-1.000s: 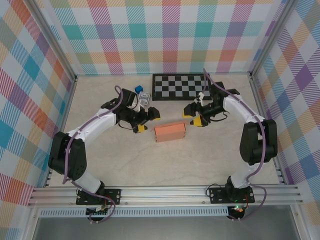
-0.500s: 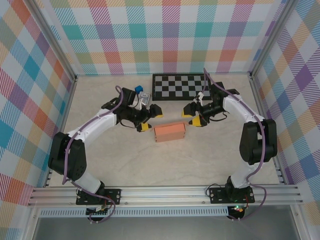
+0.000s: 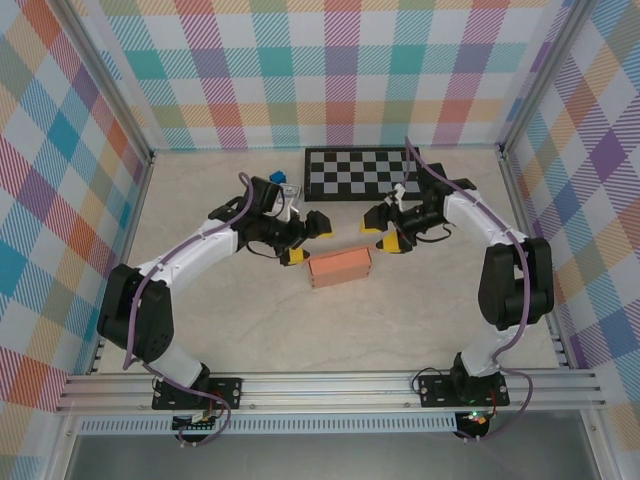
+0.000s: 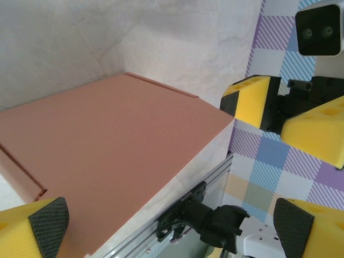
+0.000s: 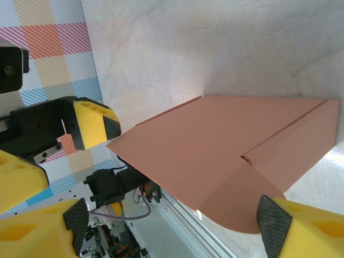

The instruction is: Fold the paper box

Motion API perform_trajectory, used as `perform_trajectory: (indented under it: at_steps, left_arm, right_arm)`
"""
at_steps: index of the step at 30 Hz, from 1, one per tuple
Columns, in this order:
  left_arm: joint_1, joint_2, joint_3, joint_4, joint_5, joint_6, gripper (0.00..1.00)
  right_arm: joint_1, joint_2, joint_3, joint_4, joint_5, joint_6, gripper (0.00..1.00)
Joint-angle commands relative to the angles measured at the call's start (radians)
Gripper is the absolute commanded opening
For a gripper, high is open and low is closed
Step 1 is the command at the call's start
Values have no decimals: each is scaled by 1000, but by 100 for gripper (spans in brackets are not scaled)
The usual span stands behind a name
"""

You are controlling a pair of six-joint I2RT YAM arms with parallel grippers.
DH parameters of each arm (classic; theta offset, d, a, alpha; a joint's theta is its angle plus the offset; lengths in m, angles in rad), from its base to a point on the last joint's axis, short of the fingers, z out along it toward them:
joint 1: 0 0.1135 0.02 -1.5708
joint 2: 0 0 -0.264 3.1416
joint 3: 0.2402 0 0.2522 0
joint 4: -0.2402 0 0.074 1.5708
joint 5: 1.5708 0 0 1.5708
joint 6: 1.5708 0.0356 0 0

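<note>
The paper box (image 3: 340,267) is a partly closed salmon-orange rectangular box lying flat mid-table. My left gripper (image 3: 307,241) hovers just off its upper left corner, open, with nothing between its yellow fingers. My right gripper (image 3: 382,232) stands off the box's upper right corner, also open and empty. The left wrist view looks down on the box's broad top face (image 4: 107,161), beyond the left gripper (image 4: 171,226). In the right wrist view the box (image 5: 231,145) shows a rounded flap at its near end, past the wide-spread right gripper (image 5: 174,223).
A black-and-white checkerboard mat (image 3: 360,172) lies at the back. A tiny blue cube (image 3: 277,180) and a small card pack (image 3: 290,192) sit behind the left arm. Plaid walls and aluminium rails enclose the table.
My left gripper has slid right, closer to the box's left end. My right gripper has shifted slightly left and back and spread a little wider. The box has not moved.
</note>
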Motion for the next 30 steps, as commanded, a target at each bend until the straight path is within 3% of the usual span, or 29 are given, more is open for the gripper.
perform_trajectory:
  at_steps: [1, 5, 9, 13, 15, 17, 20, 23, 26, 30]
  left_arm:
    - [60, -20, 45, -96, -26, 92, 100]
    - [99, -25, 70, -156, -13, 141, 100]
    - [93, -63, 18, -117, 14, 192, 100]
    - [73, -199, -149, 87, -36, 310, 99]
    - [70, -268, -246, 238, -42, 334, 95]
    - [68, -284, -279, 257, -29, 380, 89]
    - [57, -301, -303, 217, -13, 545, 84]
    - [-26, -430, -414, 340, -99, 789, 94]
    - [-51, -501, -555, 568, -191, 863, 96]
    - [-62, -445, -611, 695, -253, 933, 100]
  right_arm:
    - [-23, -19, -9, -4, 34, -2, 85]
    - [-21, -23, -2, -27, 60, -33, 80]
    - [-5, -78, -29, -28, 215, -95, 64]
    - [0, -190, -104, 49, 269, -174, 56]
    - [2, -226, -128, 71, 290, -214, 51]
    - [11, -245, -157, 99, 272, -282, 51]
    - [74, -337, -276, 238, 350, -430, 53]
    - [134, -491, -465, 508, 476, -543, 51]
    - [133, -558, -605, 745, 509, -592, 50]
    - [134, -557, -705, 910, 525, -697, 49]
